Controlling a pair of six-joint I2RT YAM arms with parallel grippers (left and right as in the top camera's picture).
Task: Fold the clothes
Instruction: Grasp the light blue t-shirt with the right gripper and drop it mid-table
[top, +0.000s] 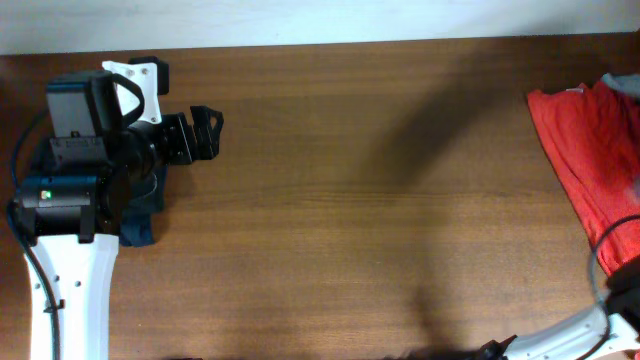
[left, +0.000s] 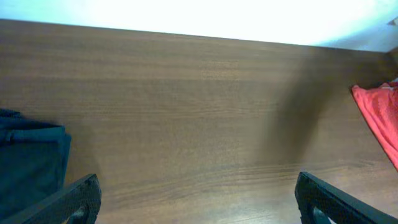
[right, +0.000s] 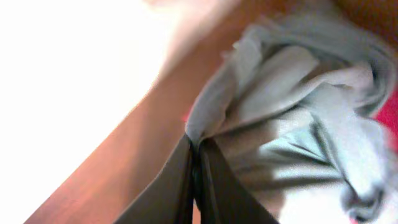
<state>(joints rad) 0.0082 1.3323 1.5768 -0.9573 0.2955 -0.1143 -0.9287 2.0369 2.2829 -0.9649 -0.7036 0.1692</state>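
Observation:
A red garment (top: 585, 150) lies crumpled at the table's right edge; its corner also shows in the left wrist view (left: 379, 115). A folded dark blue cloth (top: 140, 225) lies at the left, partly under the left arm, and shows in the left wrist view (left: 31, 158). My left gripper (top: 205, 130) is open and empty above bare wood, fingers wide apart (left: 202, 205). In the right wrist view my right gripper (right: 198, 155) is shut, pinching an edge of a light grey garment (right: 292, 124) that bunches up beyond the fingers. The right gripper itself is outside the overhead view.
The wooden table (top: 340, 200) spans the view. The left arm's forearm and camera block (top: 80, 150) hang at the far left. Part of the right arm (top: 560, 340) and its cable (top: 605, 250) enter at the bottom right.

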